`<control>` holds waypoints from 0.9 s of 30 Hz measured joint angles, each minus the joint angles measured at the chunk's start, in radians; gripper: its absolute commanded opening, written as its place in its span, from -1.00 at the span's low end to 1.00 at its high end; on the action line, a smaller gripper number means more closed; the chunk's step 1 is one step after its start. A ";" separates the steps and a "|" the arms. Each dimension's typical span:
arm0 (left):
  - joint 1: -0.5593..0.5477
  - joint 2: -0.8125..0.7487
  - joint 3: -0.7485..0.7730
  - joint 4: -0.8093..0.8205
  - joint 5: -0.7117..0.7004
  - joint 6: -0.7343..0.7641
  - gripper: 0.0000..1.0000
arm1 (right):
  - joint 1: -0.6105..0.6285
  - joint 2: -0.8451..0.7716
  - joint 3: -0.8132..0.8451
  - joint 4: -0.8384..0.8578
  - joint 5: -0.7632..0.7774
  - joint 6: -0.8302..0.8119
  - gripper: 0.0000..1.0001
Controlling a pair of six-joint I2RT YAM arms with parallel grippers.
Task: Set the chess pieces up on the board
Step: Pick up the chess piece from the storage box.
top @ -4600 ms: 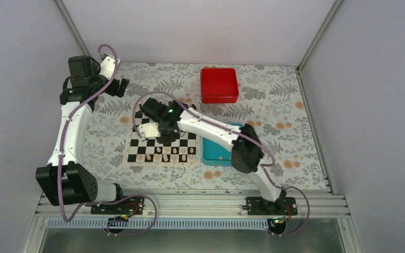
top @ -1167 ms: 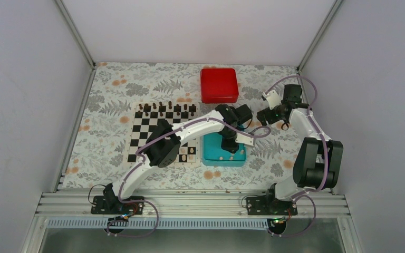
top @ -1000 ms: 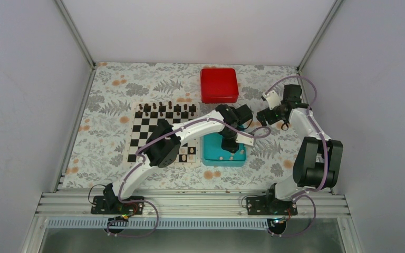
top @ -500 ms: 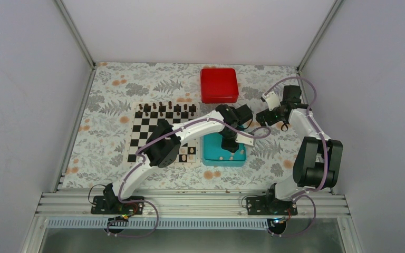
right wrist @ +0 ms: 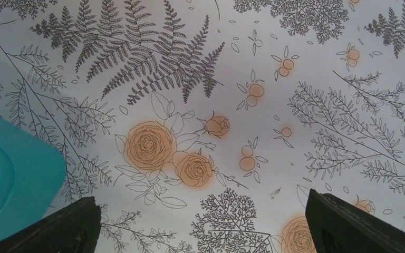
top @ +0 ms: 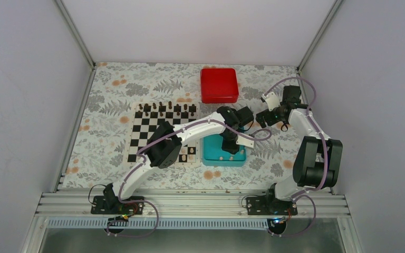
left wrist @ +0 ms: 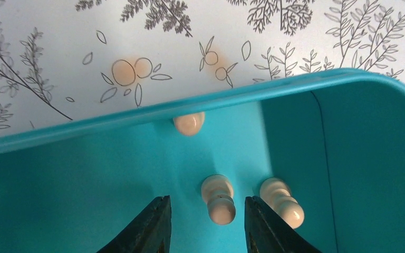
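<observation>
The left hand hangs low inside the teal tray, which sits at 3 o'clock from the board. Its fingers are partly spread either side of a pale pawn standing upright, apparently not touching it. A second pawn stands at that one's 3 o'clock and a third at 12, against the wall. I'd call this the pick-up: next it should close, lift, and carry to the board. The right hand hovers spread wide over the flowered counter.

No legible text or labels anywhere.
</observation>
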 measured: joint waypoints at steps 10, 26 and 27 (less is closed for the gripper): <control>0.000 0.002 -0.027 0.006 -0.006 0.003 -0.38 | 0.000 0.000 0.000 0.000 0.000 -0.003 0.99; 0.000 0.002 -0.027 0.010 -0.001 0.011 -0.76 | 0.000 0.004 -0.002 -0.001 -0.002 -0.010 0.99; 0.000 0.002 -0.027 0.010 -0.001 0.010 -0.79 | 0.000 0.004 -0.002 0.000 -0.002 -0.010 0.99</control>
